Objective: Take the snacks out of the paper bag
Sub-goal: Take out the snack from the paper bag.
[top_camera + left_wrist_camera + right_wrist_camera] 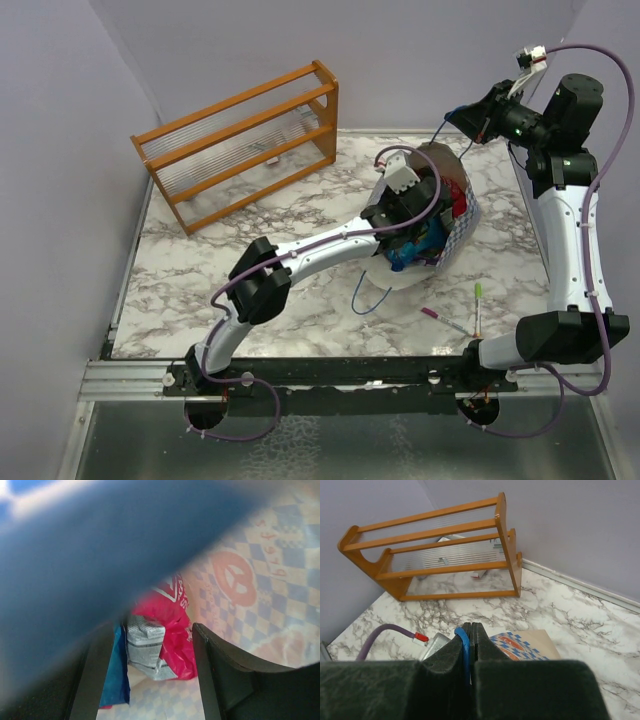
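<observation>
Item: snacks [457, 203], in paper bag [462, 238] at 2 o'clock of table [180, 300] centre; my left gripper [150, 650], jaws spread, has the red packet [172, 625] at its 12 o'clock, so I'd ease deeper and pinch squarely, with the right gripper [470, 635] clamped on the blue cord handle [463, 645], holding the mouth up.

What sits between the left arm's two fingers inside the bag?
A red snack packet and a grey-white printed one, in the left wrist view.
</observation>
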Controlling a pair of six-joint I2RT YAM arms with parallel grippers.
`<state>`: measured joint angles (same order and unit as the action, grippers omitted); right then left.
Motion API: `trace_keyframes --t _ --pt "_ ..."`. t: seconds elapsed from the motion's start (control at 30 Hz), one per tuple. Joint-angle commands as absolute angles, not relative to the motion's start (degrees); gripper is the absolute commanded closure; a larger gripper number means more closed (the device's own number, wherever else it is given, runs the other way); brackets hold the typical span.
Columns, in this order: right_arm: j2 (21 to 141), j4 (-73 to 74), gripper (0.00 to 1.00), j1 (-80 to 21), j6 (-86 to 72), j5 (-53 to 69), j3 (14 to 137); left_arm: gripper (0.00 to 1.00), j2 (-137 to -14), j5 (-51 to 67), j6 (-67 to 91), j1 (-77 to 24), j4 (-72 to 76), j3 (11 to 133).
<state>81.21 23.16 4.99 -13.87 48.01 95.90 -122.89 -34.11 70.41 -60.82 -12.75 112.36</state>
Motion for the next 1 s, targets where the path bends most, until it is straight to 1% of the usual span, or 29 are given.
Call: trace_keyframes --t 0.0,0.2,0.27,0.4,0.47,0.53,0.63,0.67,0.8,0.97 --pt "78.05 19.01 0.99 5.27 -14.74 49.21 98.5 0.32 -126.4 -39.22 71.75 -60.42 -10.9 116.56" --pt "77.47 20.31 0.99 5.27 -14.17 49.18 98.71 0.31 -129.91 -41.61 69.23 -59.24 -9.62 120.28" --pt "77.01 20.67 0.99 5.27 -13.8 48.86 98.51 0.34 -130.35 -41.39 69.88 -58.63 -9.56 120.32" --pt "76.54 20.98 0.99 5.27 -13.53 48.26 97.89 0.52 -130.78 -40.42 68.74 -57.76 -7.32 120.47" --pt "76.54 20.99 0.99 5.27 -13.58 48.33 97.53 0.65 -130.65 -39.09 67.05 -57.65 -5.6 120.73" --pt "76.49 21.09 0.99 5.27 -13.67 48.3 97.11 0.75 -130.19 -37.71 65.84 -57.63 -4.38 120.65" --pt "75.95 21.19 0.99 5.27 -13.28 47.72 96.05 0.95 -128.09 -35.9 65.86 -57.64 -4.0 118.97" --pt "75.68 21.14 0.99 5.27 -13.01 47.26 95.48 1.0 -126.95 -35.14 65.32 -57.64 -3.33 117.86" --pt "74.45 21.02 0.99 5.27 -11.86 44.18 93.03 1.0 -121.8 -33.11 63.13 -57.66 -1.87 113.73" --pt "72.92 20.75 0.99 5.27 -11.23 39.32 90.96 1.0 -113.78 -31.92 61.36 -57.61 3.08 105.1"
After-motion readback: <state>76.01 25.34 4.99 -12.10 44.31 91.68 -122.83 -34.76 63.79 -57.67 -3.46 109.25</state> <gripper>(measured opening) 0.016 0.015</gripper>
